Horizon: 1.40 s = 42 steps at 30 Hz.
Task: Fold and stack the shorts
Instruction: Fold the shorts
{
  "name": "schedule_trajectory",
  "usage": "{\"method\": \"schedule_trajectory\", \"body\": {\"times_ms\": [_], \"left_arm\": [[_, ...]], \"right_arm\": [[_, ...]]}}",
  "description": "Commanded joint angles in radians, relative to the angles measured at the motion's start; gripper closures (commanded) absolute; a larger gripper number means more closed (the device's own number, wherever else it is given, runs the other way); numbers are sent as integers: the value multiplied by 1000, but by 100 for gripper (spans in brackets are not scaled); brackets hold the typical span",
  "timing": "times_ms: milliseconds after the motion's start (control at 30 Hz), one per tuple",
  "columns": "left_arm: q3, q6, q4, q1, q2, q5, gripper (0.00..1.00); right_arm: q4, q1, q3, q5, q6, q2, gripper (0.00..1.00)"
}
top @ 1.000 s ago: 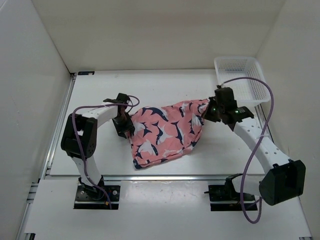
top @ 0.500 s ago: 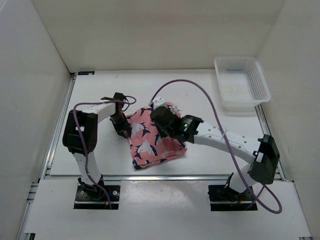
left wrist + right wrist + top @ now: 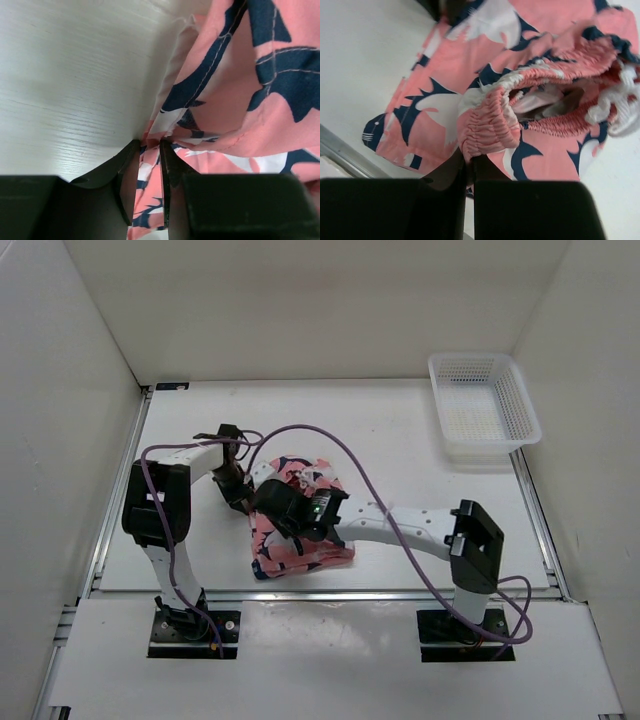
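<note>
Seen from above, the right arm (image 3: 400, 525) covers the middle of the shorts (image 3: 300, 558) and hides where they are gripped. The left pincer (image 3: 150, 162) is nearly closed on a thin hem of the soft pink cloth, which bunches just ahead of it on the grained white bench (image 3: 65, 90). The right pincer (image 3: 468, 167) nips the puckered elastic waistband tight.

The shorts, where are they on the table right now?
Top view: the shorts lie bunched left of centre near the front edge of the table, gripped by the left gripper and the right gripper.
</note>
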Motion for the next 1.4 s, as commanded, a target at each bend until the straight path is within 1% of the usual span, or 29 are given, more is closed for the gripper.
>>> {"method": "schedule_trajectory", "body": {"times_ms": [0,100,133,167,200,233,267,300,333,400,433,467,500,533,567,600,633,667,700,767,800,833,867,900,967,1067,1167,1233,1367], "left_arm": [[-1,16,26,17,-6,-26,66],[-1,25,26,17,-17,-17,66],[-1,25,26,28,-26,-17,66],[-1,25,26,28,-26,-17,66],[-1,36,16,42,-38,-17,61],[14,36,16,42,-38,-17,52],[35,49,-19,65,-66,-17,41],[49,60,-33,74,-81,-29,23],[66,60,-50,83,-95,-47,17],[133,86,-114,112,-141,-69,13],[159,86,-138,112,-155,-83,13],[185,103,-158,125,-184,-110,15],[239,114,-179,125,-196,-127,19],[265,134,-220,125,-208,-141,24],[288,146,-239,109,-219,-167,32],[307,161,-254,80,-244,-167,61],[319,184,-264,62,-256,-182,76],[330,185,-283,44,-268,-183,90],[330,204,-284,21,-291,-170,90],[318,237,-284,-65,-316,-135,90],[302,247,-274,-96,-325,-80,90],[276,257,-274,-146,-325,-36,90],[256,266,-258,-164,-336,13,90],[232,266,-241,-180,-336,100,90],[151,257,-169,-191,-336,149,90],[111,260,-120,-191,-242,138,90],[101,260,-80,-191,-144,48,90],[126,260,-80,-191,-66,-27,90],[201,283,-70,-181,37,-52,90]], "right_arm": [[61,43,86,-22,-45,61,100],[70,64,138,-59,-79,133,100],[60,64,183,-59,-93,173,98],[37,64,215,-73,-105,187,82],[-2,64,239,-84,-114,187,36],[-2,64,252,-84,-114,167,15],[-2,64,252,-84,-123,141,2],[-2,55,238,-112,-123,112,0],[7,45,220,-113,-123,51,0],[7,29,186,-125,-87,-15,0],[7,6,165,-125,-70,-84,2],[7,-8,102,-125,-30,-121,4],[18,-23,64,-125,-9,-156,10],[27,-56,25,-125,20,-226,32],[27,-78,-52,-134,50,-257,50],[27,-124,-94,-134,106,-317,68],[27,-149,-137,-134,139,-343,93],[27,-181,-218,-159,171,-366,100],[27,-218,-257,-192,227,-405,100],[38,-337,-323,-275,277,-426,100],[38,-404,-373,-363,294,-436,100],[56,-435,-392,-401,324,-436,100],[79,-460,-407,-439,325,-436,100],[93,-494,-417,-473,325,-423,100],[122,-503,-417,-507,325,-396,100],[180,-514,-386,-597,266,-277,100],[213,-514,-346,-648,239,-166,100],[213,-514,-296,-648,226,-105,100],[213,-514,-210,-614,235,84,100]]}}
